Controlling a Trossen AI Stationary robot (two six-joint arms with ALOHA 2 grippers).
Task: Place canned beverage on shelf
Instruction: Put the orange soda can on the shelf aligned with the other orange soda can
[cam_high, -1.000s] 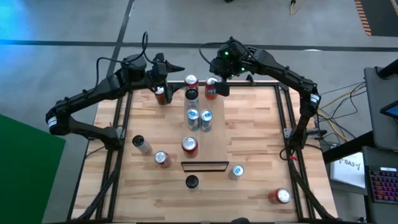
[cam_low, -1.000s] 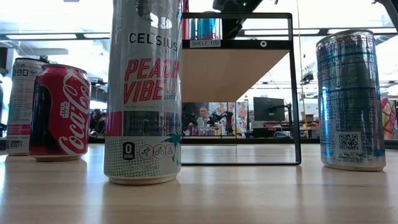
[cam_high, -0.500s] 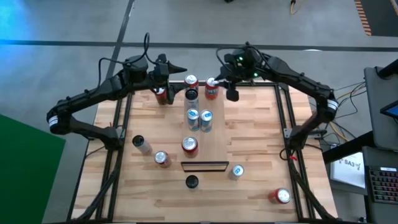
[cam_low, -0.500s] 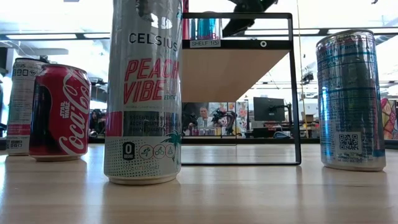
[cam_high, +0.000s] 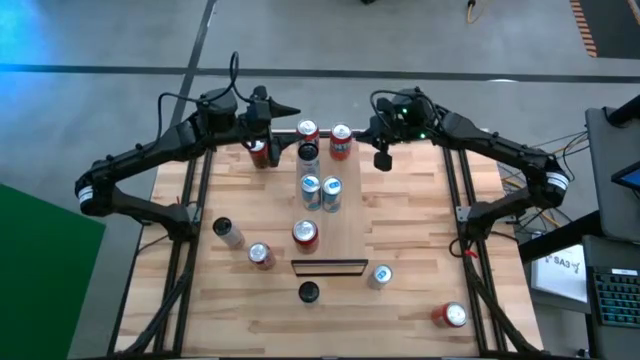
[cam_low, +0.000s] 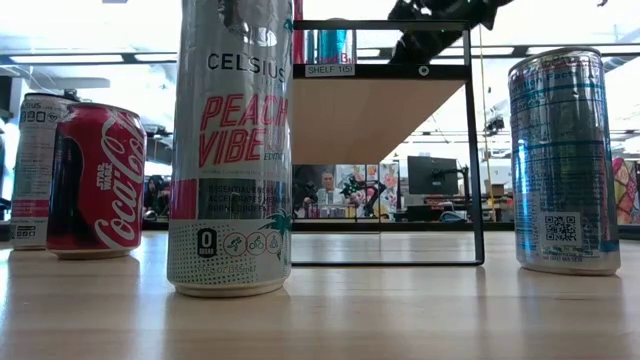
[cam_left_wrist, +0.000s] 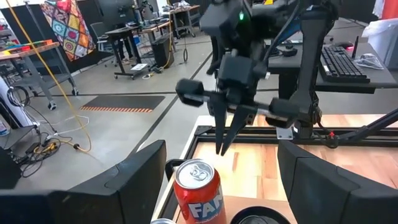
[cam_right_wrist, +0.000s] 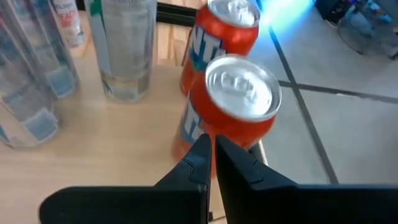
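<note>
1. At the far end of the shelf (cam_high: 322, 190) stand two orange cans: one (cam_high: 341, 141) at its 1 o'clock corner, another (cam_high: 308, 132) at 12 o'clock.
2. The right gripper (cam_high: 382, 158) hangs just off that corner, at 3 o'clock from the nearer orange can — fingers pressed together, holding nothing.
3. The left gripper (cam_high: 262, 152) sits at 10 o'clock of the shelf, above a red can (cam_high: 258, 150); jaws well apart, with nothing between them.
4. On the board's middle stand a clear can (cam_high: 307, 156) and two blue cans (cam_high: 320, 192) — a red-topped can (cam_high: 305, 233) stands nearer 6 o'clock.
</note>
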